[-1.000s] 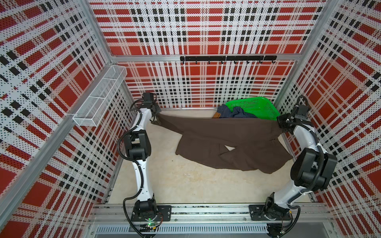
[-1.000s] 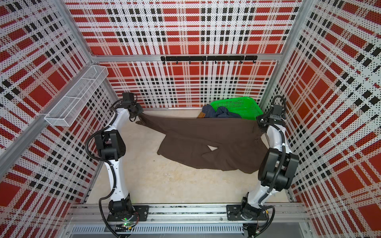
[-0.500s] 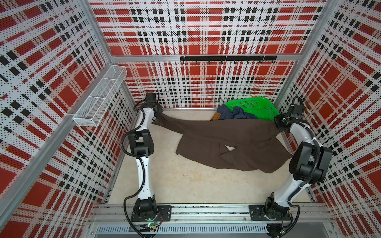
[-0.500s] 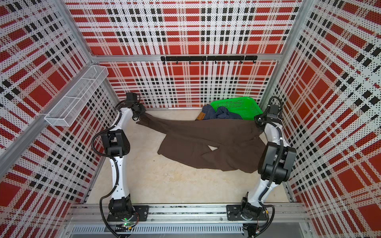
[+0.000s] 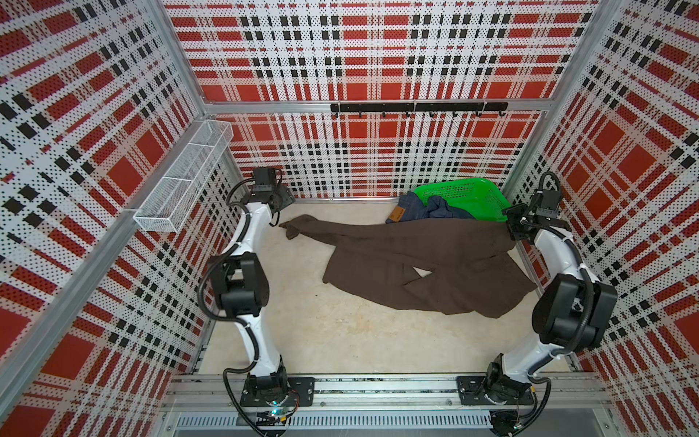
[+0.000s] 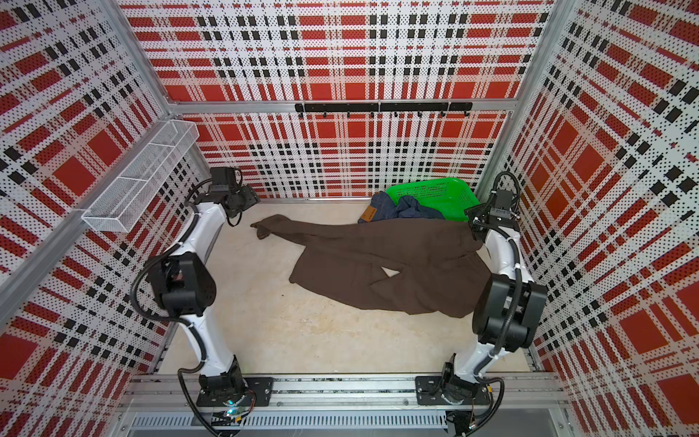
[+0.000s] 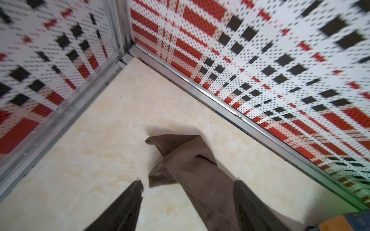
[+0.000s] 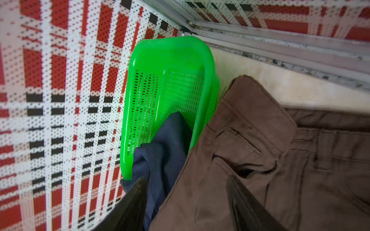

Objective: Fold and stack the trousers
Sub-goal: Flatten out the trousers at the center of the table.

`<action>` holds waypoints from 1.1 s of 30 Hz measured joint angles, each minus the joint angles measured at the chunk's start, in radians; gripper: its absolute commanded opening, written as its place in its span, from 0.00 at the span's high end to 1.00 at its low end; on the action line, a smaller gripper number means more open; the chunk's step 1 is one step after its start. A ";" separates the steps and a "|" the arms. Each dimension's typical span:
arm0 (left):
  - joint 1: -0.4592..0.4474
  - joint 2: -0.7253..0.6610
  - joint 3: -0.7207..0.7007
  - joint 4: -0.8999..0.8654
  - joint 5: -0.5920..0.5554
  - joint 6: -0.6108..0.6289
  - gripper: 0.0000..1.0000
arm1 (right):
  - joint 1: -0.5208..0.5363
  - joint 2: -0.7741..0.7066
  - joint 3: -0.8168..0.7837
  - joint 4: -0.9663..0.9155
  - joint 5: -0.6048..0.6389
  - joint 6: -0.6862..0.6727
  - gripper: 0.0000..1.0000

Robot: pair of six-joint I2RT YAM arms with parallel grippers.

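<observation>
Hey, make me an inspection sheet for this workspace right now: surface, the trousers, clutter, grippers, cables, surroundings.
Surface: beige tabletop, faintly stained.
Job's things: brown trousers spread unfolded across the back half; denim trousers bunched at the mouth of the green basket; nothing folded or stacked.
Clutter: green basket standing upright in the back corner by the right arm.
Grippers: left gripper open above a brown leg end; right gripper open above the brown waistband; neither holds cloth.
Cables: black cables loop along both arms, apart from the cloth.
Surroundings: plaid perforated walls, wire shelf, hook rail.
</observation>
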 measured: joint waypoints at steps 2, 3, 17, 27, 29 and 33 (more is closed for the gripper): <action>-0.040 -0.146 -0.160 0.068 -0.008 0.002 0.23 | 0.014 -0.092 -0.047 -0.009 0.013 -0.024 0.29; -0.061 -0.192 -0.222 0.090 -0.007 0.001 0.23 | 0.020 -0.124 -0.065 -0.013 0.019 -0.035 0.28; -0.375 -0.231 -0.777 0.199 0.035 -0.034 0.14 | 0.091 -0.421 -0.545 -0.083 -0.005 -0.121 0.28; -0.407 -0.148 -0.786 0.244 0.041 -0.079 0.40 | 0.092 -0.489 -0.713 -0.092 -0.035 -0.132 0.28; -0.407 -0.148 -0.786 0.249 0.038 -0.084 0.73 | 0.092 -0.489 -0.728 -0.087 -0.036 -0.132 0.28; -0.404 -0.177 -0.786 0.245 0.016 -0.086 1.00 | 0.092 -0.488 -0.752 -0.072 -0.037 -0.134 0.29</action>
